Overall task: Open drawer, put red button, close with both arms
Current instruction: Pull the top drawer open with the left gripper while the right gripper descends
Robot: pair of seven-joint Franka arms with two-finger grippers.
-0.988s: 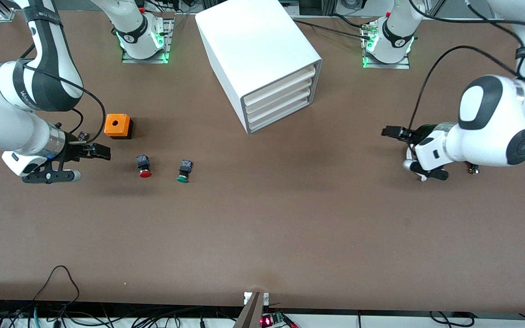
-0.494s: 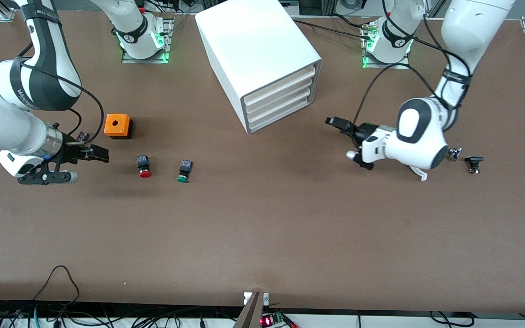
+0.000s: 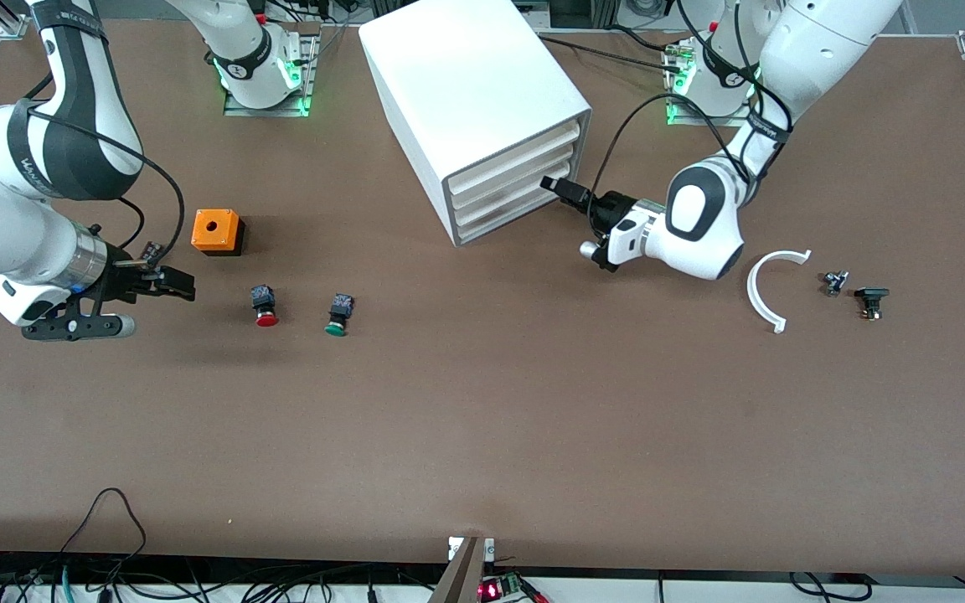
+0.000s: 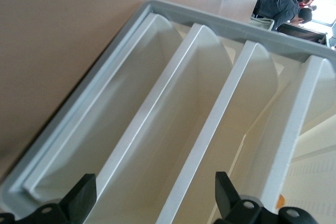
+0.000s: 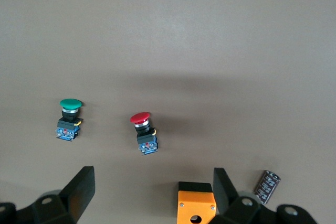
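Note:
The white cabinet (image 3: 474,92) stands at the table's back middle with its four drawers (image 3: 512,180) all shut. My left gripper (image 3: 562,189) is open and empty, close in front of the drawer fronts at the corner toward the left arm's end. In the left wrist view the drawer fronts (image 4: 173,129) fill the picture between my left gripper's (image 4: 152,203) fingers. The red button (image 3: 265,305) lies on the table toward the right arm's end. My right gripper (image 3: 174,285) is open and empty, high above the table near it. The right wrist view shows the red button (image 5: 143,129) ahead of my right gripper (image 5: 152,192).
A green button (image 3: 338,314) lies beside the red one. An orange cube with a hole (image 3: 217,230) and a small dark cylinder (image 3: 152,249) sit by my right gripper. A white curved strip (image 3: 771,289) and small black parts (image 3: 870,300) lie toward the left arm's end.
My left arm has swung from the left arm's end of the table up to the cabinet's drawer fronts, uncovering the white curved strip. My right gripper has drifted slightly away from the red button.

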